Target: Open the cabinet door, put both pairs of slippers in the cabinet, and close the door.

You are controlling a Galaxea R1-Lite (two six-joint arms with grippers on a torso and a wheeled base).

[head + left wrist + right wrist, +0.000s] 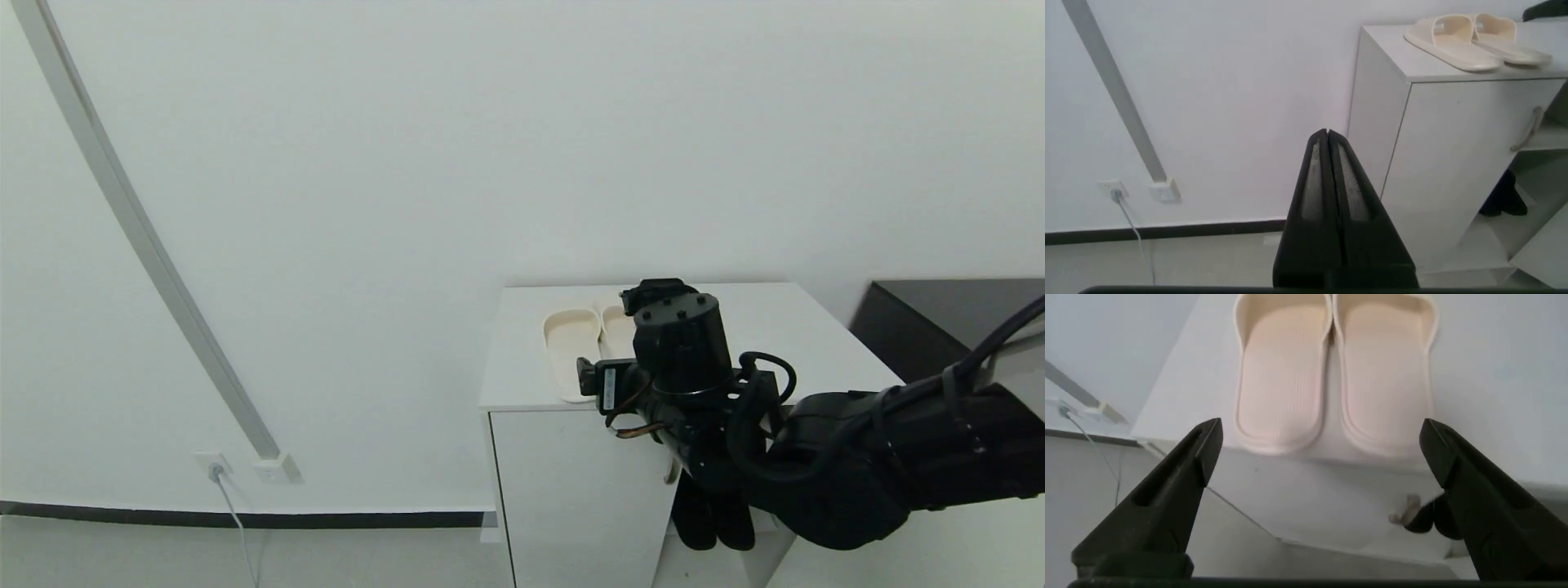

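Slippers, a cream pair (571, 347), lie side by side on top of the white cabinet (775, 327), toes toward the wall and heels at its front edge. The right gripper (1323, 506) hangs over that front edge, just short of the heels. Its jaws are spread wide, with nothing between them. A small white label (609, 389) sits on the right wrist, and its print is too small to read. The right half of the cabinet front stands open, and black slippers (710, 518) rest on a low shelf inside. The left door (571, 498) lies flush, with a handle (1534, 128) at its inner edge. The left gripper (1328, 188) is well to the left of the cabinet and a little higher than its top. Its jaws are pressed together and hold nothing. On the wall near the floor is a socket (212, 465) with a cable (241, 531) hanging from it.
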